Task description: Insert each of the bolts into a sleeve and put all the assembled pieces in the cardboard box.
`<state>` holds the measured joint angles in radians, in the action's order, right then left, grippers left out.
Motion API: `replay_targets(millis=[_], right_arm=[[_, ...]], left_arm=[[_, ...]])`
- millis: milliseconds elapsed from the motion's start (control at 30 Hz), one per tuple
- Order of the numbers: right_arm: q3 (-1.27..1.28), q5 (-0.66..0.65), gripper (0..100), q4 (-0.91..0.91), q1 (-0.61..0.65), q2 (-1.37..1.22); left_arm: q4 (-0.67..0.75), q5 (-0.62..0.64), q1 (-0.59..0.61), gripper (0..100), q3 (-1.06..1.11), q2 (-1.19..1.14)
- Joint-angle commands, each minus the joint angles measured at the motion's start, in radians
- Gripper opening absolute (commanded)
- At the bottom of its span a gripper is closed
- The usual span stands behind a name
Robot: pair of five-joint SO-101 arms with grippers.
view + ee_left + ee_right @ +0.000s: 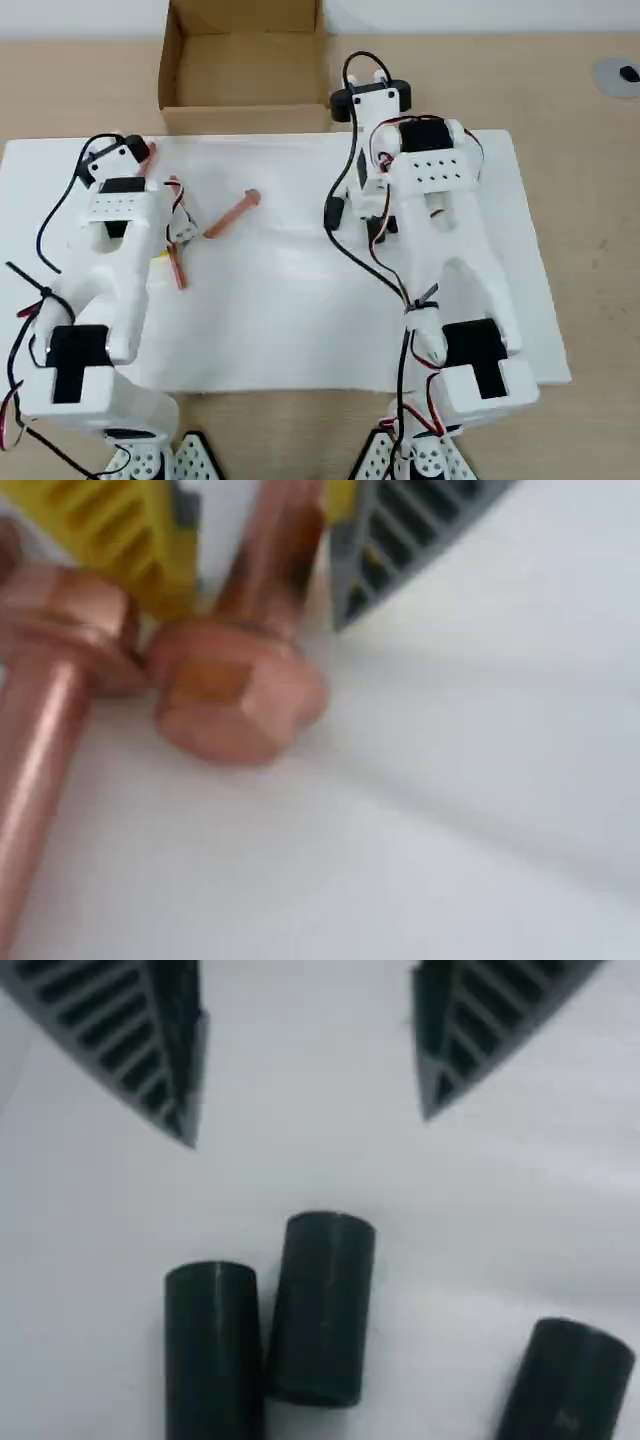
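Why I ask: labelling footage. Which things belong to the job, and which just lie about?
Job: bolts, sleeves, box.
Lying about: mat, grey disc.

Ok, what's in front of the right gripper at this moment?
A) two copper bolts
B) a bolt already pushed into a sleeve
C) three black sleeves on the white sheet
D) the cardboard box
C: the right wrist view shows three black sleeves on the white sheet, just past the open right gripper, with no bolt among them.
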<state>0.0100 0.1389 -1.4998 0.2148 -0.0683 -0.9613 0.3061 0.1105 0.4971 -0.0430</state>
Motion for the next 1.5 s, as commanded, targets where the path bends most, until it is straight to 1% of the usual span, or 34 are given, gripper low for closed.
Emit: replay_targets(millis=[0,67,200,300,367,400,467,533,633,667,733,867,1067,1167,1467], right_arm=[[-0.048,-0.008,18.0,0.002,0.005,0.005],[-0.048,-0.008,18.0,-0.002,0.005,0.005],[-0.048,-0.008,17.8,-0.005,0.005,0.005],[-0.045,-0.008,17.8,-0.006,0.007,0.007],[-0.042,-0.021,17.9,-0.014,0.025,0.007],[-0.042,-0.049,18.0,-0.031,0.039,0.004],[-0.025,-0.089,18.0,-0.043,0.085,-0.007],[-0.001,-0.098,18.0,-0.038,0.131,-0.035],[0.008,-0.092,17.9,0.048,0.153,-0.108],[0.005,-0.091,17.9,0.087,0.153,-0.137],[-0.001,-0.046,17.8,0.157,0.159,-0.182],[-0.059,0.091,17.8,0.209,0.170,-0.246],[-0.131,0.226,17.8,0.284,0.170,-0.317],[-0.137,0.247,17.8,0.295,0.170,-0.341],[-0.137,0.247,17.8,0.292,0.170,-0.447]], left_arm=[[0.064,-0.011,0.021,0,0.018,0.042],[0.081,-0.041,0.021,1,0.034,0.027],[0.078,0.005,0.035,1,0.048,0.016],[0.083,0.012,0.046,1,0.074,0.104],[0.114,0.008,0.040,1,0.147,0.209],[0.141,0.005,0.038,1,0.203,0.274],[0.203,0.003,0.037,1,0.315,0.430],[0.242,-0.017,0.037,1,0.419,0.602],[0.278,-0.051,0.025,1,0.555,0.849],[0.287,-0.060,0.015,1,0.594,0.914],[0.319,-0.089,-0.011,1,0.660,0.995],[0.339,-0.104,-0.018,1,0.695,1.021],[0.339,-0.109,-0.021,1,0.697,1.023],[0.341,-0.123,-0.023,1,0.698,1.023],[0.338,-0.123,-0.023,1,0.703,1.026]])
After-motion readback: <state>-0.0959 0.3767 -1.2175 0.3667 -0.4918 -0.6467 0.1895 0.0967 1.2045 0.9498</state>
